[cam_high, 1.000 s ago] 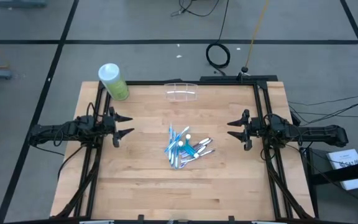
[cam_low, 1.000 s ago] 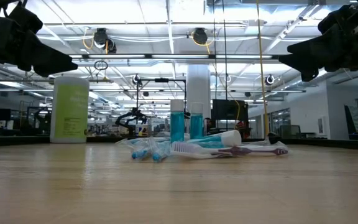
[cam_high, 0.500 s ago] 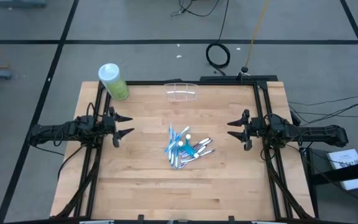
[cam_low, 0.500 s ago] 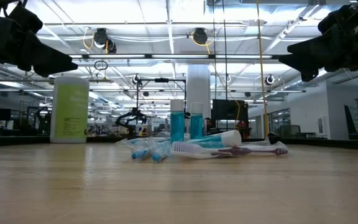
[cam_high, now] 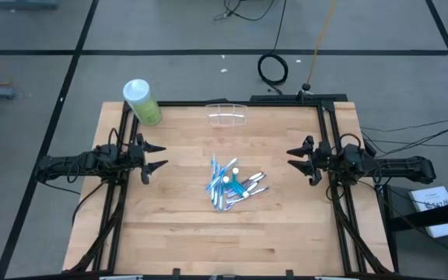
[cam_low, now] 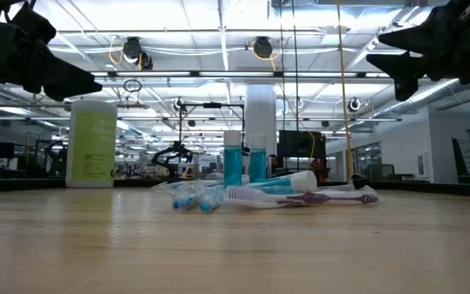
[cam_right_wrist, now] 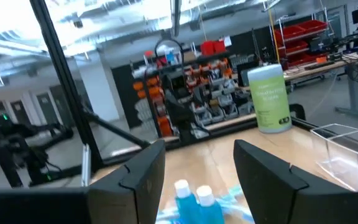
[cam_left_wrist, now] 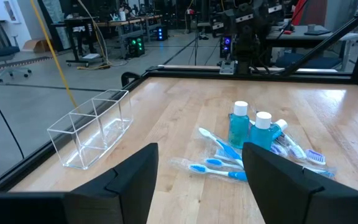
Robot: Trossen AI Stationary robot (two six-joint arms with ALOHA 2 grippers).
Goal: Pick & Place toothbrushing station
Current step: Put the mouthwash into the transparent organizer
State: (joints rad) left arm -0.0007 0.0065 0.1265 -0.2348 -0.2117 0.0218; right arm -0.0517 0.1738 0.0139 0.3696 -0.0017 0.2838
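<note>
A heap of blue, white and purple toothbrushes and small tubes (cam_high: pixel 232 185) lies on the middle of the wooden table; it also shows in the low view (cam_low: pixel 268 194) and the left wrist view (cam_left_wrist: pixel 253 146). Two small blue bottles with white caps (cam_left_wrist: pixel 250 127) stand in it. A clear plastic box (cam_high: pixel 227 114) stands at the far edge and shows in the left wrist view (cam_left_wrist: pixel 95 127). My left gripper (cam_high: pixel 163 155) is open, above the table left of the heap. My right gripper (cam_high: pixel 290 159) is open, above the table right of the heap.
A light-green bottle with a white cap (cam_high: pixel 142 101) stands at the far left corner. A black frame (cam_high: pixel 325 117) runs along the table's edges. Bare wood (cam_high: pixel 232 241) lies between the heap and the near edge.
My right gripper has gone up, as the low view shows it higher than before. My left gripper and the things on the table have kept still.
</note>
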